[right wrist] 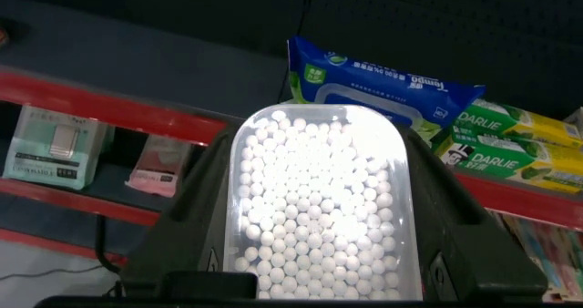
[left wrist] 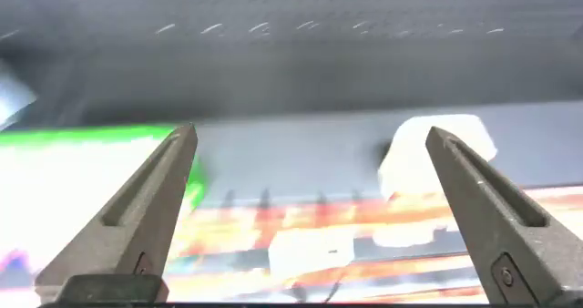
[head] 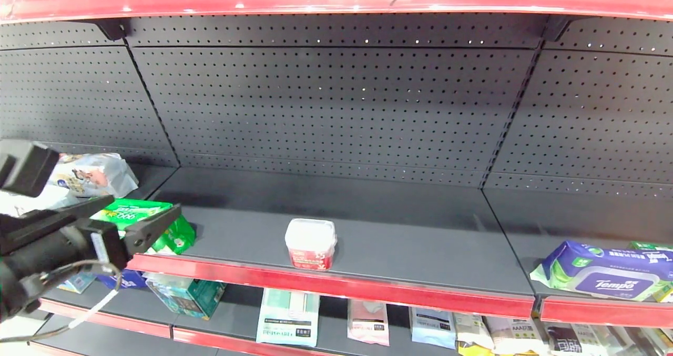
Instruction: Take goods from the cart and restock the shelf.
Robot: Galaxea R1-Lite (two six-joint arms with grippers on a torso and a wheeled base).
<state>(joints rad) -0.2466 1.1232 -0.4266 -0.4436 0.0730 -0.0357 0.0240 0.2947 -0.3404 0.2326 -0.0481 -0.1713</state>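
A white tub with a red label [head: 310, 243] stands upright near the front of the dark shelf deck [head: 399, 230], just behind the red edge strip. My left gripper [head: 138, 217] hovers in front of the shelf's left end, to the left of that tub, open and with nothing in it. In the left wrist view its two fingers [left wrist: 150, 212] spread wide, with the white tub [left wrist: 435, 159] beyond them. My right gripper [right wrist: 321, 142] is shut on a clear tub of white beads [right wrist: 319, 199], held in front of the shelf's right part.
A green pack [head: 165, 223] lies at the shelf's left front, close to the left gripper, with a pale bag [head: 93, 174] behind it. A blue wipes pack [head: 604, 275] and green boxes [right wrist: 519, 146] sit at the right. Several packets fill the lower shelf [head: 288, 316].
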